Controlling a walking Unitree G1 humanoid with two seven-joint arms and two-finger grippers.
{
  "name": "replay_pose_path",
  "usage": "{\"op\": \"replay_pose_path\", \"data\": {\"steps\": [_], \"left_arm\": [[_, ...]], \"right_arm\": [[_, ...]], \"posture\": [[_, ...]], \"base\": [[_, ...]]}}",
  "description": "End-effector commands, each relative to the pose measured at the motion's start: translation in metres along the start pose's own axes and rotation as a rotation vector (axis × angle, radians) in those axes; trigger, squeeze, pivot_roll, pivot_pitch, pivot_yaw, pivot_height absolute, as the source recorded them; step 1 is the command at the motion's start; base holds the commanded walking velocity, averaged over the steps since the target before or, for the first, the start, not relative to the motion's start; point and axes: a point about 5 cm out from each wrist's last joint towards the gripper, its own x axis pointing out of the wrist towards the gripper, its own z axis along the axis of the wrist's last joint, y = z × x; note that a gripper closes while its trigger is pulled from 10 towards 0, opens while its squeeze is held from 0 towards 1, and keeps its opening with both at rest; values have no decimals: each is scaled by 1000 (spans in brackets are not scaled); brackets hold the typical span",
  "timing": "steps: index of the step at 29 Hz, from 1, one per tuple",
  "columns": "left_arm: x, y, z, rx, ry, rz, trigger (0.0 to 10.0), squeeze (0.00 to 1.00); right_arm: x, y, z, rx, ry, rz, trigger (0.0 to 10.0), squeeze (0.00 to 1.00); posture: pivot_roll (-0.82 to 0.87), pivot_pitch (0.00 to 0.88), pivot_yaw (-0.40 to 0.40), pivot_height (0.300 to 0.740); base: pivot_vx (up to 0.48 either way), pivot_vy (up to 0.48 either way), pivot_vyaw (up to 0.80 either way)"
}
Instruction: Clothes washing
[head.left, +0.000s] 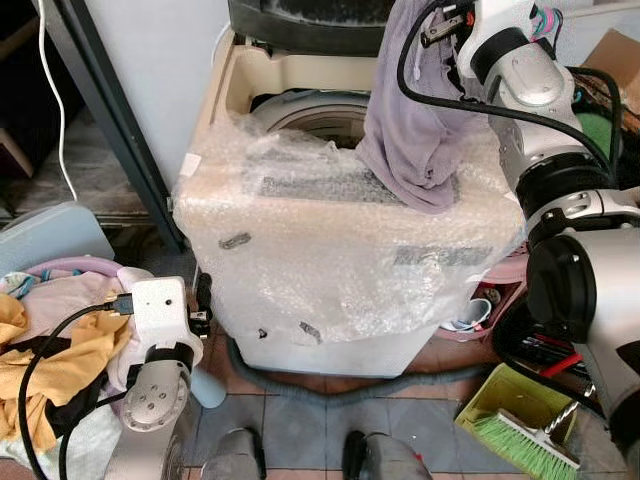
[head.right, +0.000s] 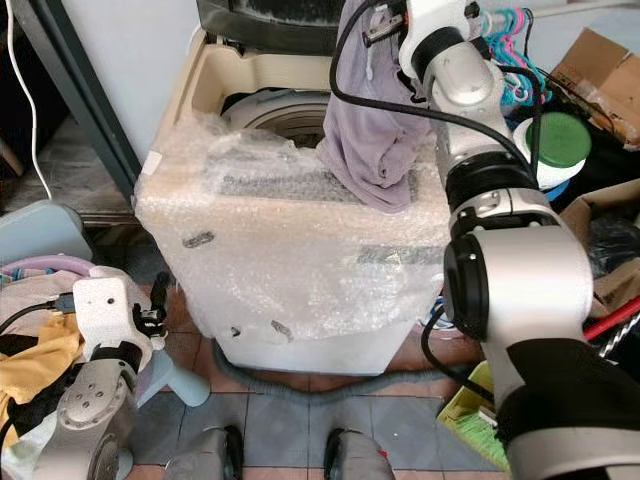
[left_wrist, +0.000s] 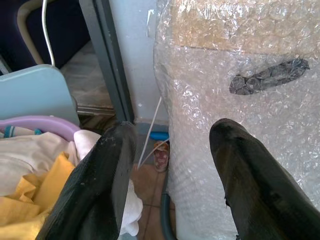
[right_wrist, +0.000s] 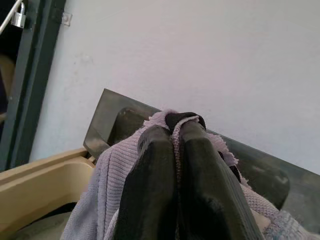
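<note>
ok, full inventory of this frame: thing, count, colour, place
washing machine: 1, cream, centre, front wrapped in clear bubble wrap, lid up
garment: 1, lilac, hanging over the machine's front edge, held by right pincer
laundry pile: 1, yellow, white and pink, left of machine
basin: 1, purple, under the pile
brush: 1, green bristles, floor at right
hangers: several, coloured, top right
cardboard box: 1, brown, far right
left pincer: black, open, low by the machine's left side
right pincer: black, shut on garment

Bright, even daylight; head views sharp, slight bowing at edges. Glare on bubble wrap (white patches along top edge). Doorway beside washer dark. Wrist views: near fingers soft, unfocused.
</note>
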Motion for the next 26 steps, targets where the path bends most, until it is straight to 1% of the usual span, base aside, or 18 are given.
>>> {"op": "replay_pose_path", "data": {"steps": [1,3,4,5,6,8,10,11,13,15,16,18,20,22,23,24,25,26], "left_arm": [[-2,2,4,12,-5,9,10000,0],[-3,1,5,12,-2,9,10000,0],[-5,-1,4,12,5,2,10000,0],[-5,-2,4,12,7,0,10000,0],[-5,-3,4,12,10,-3,10000,0],[-5,-5,4,14,11,-10,10000,0],[-2,-5,5,15,16,-16,10000,0],[0,-6,4,15,16,-19,10000,0],[2,-6,4,15,16,-21,10000,0],[7,-10,6,10,8,-31,10000,0],[9,-11,6,9,7,-32,10000,0],[12,-14,7,-2,-3,-32,10000,0],[14,-16,7,-8,-5,-32,10000,0],[15,-18,6,-13,-5,-35,10000,0],[16,-19,6,-15,-5,-37,10000,0],[19,-22,5,-24,-5,-43,10000,0],[21,-24,5,-31,-6,-46,10000,0],[22,-24,5,-34,-6,-46,10000,0]], "right_arm": [[10,6,19,20,-56,47,10000,0],[11,22,11,24,-12,125,10000,0],[6,37,-10,-18,92,202,10000,0],[5,40,-16,-30,118,218,10000,0],[1,43,-25,6,156,239,10000,1000],[-3,44,-32,14,178,248,10000,1000],[-8,40,-38,-17,190,226,10000,1000],[-11,34,-37,-36,157,203,10000,1000],[-12,30,-36,-47,141,189,10000,1000],[-18,4,-26,-108,55,84,10000,1000],[-19,0,-25,-112,46,71,10000,1000],[-27,-15,-17,-161,-30,31,10000,1000],[-33,-23,-14,-168,-63,21,10000,1000],[-40,-32,-14,-153,-78,2,10000,1000],[-45,-35,-18,-124,-67,0,10000,1000],[-60,-38,-28,-49,-51,-2,10000,1000],[-71,-38,-36,-5,-41,-26,10000,1000],[-78,-37,-42,13,-32,-50,10000,1000]], "posture": [[178,174,-13,740],[177,178,-11,740],[174,180,-8,740],[174,180,-8,740],[171,181,-5,740],[168,181,-2,740],[158,176,1,740],[146,168,2,740],[140,163,2,740],[127,148,-1,740],[120,140,-3,740],[108,126,-6,740],[99,117,-9,740],[84,109,-8,740],[68,103,-8,740],[55,99,-6,740],[46,91,-4,740],[43,88,-3,740]], "base": [[0,0,0],[0,0,0],[0,0,0],[0,0,0],[0,0,0],[0,0,0],[0,0,0],[0,0,0],[0,0,0],[0,0,0],[0,0,0],[0,0,0],[0,0,0],[0,0,0],[0,0,0],[0,0,0],[0,0,0],[0,0,0]]}}
